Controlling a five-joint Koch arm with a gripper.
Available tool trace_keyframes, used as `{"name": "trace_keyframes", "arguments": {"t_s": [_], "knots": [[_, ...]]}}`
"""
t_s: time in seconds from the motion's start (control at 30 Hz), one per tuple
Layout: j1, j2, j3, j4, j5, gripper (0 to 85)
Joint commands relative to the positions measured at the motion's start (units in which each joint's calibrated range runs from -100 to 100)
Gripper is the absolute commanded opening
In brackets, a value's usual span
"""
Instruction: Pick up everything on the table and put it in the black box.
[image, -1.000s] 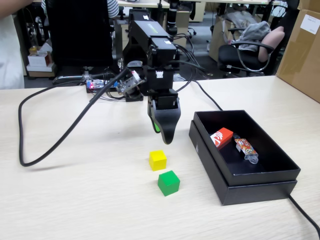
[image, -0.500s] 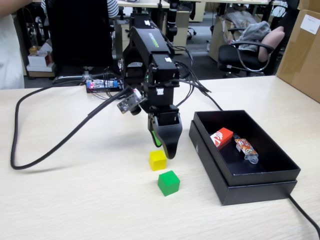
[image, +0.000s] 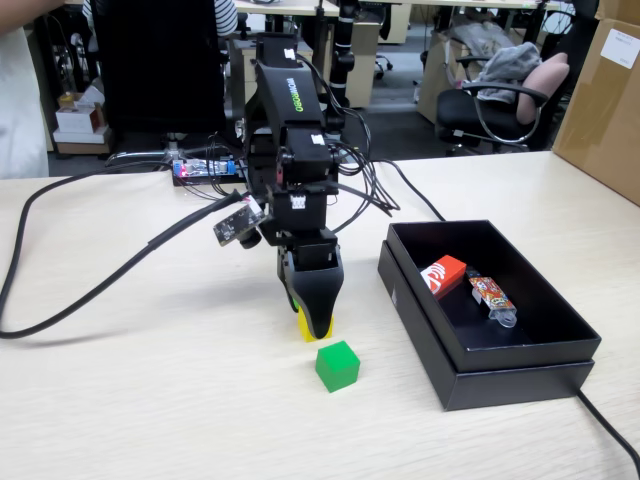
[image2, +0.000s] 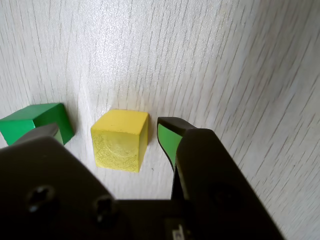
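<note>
Pincer (image2: 112, 136) spread astride yellow cube (image2: 120, 140) (arm lettering unreadable); green cube (image: 337, 365) beside.

In the fixed view the gripper (image: 314, 325) covers most of the yellow cube (image: 301, 328) at frame centre (only a sliver shows). In the wrist view the green cube (image2: 35, 122) is cut by the left edge.
</note>
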Motion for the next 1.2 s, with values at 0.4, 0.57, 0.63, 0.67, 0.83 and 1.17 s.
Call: {"name": "trace_keyframes", "arguments": {"t_s": [0.4, 0.57, 0.63, 0.67, 0.83, 1.17], "knots": [[0.34, -0.88, 0.93, 1.57, 0.63, 18.5], [0.00, -1.11, 0.93, 1.57, 1.07, 1.1], [0.00, -1.34, 0.75, 1.57, 1.07, 0.9], [0.00, -1.68, 0.75, 1.57, 1.12, 1.1], [1.27, -9.60, 1.29, -3.70, 1.61, 1.1], [10.70, -33.35, 3.47, -11.91, 5.27, 0.9]]}}
